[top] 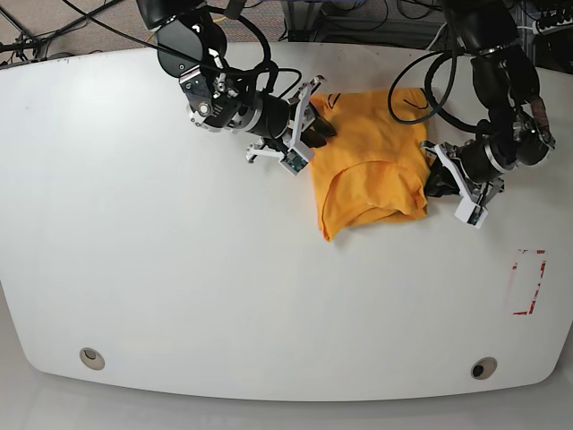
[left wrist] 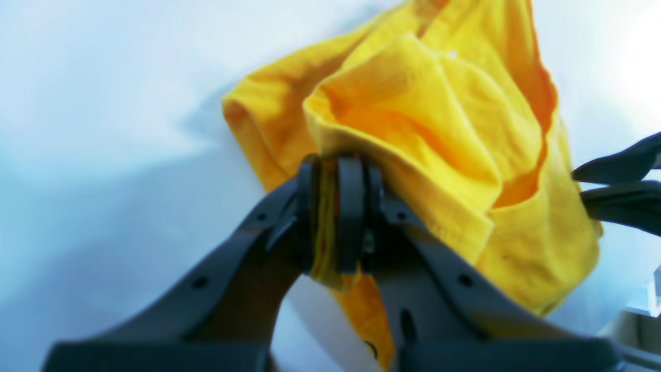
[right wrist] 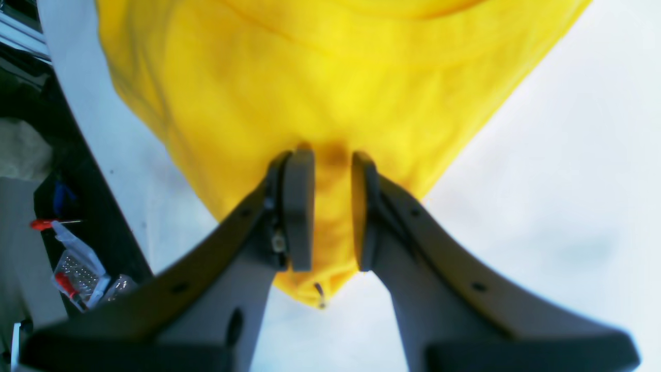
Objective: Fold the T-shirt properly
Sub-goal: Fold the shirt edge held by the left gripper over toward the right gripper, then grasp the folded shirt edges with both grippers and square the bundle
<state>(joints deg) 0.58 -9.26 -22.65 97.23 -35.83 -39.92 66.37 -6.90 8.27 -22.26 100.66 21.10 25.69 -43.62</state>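
The T-shirt [top: 372,166] lies partly folded on the white table [top: 179,287], bunched between both arms. The left gripper [left wrist: 335,217] is clamped tight on a hem edge. The right gripper [right wrist: 333,206] straddles cloth, jaws slightly parted; a firm hold cannot be confirmed. Judgement: a fold is midway; the next move is to open both grippers. A red-marked rectangle [top: 526,282] lies well apart; nothing obstructs.
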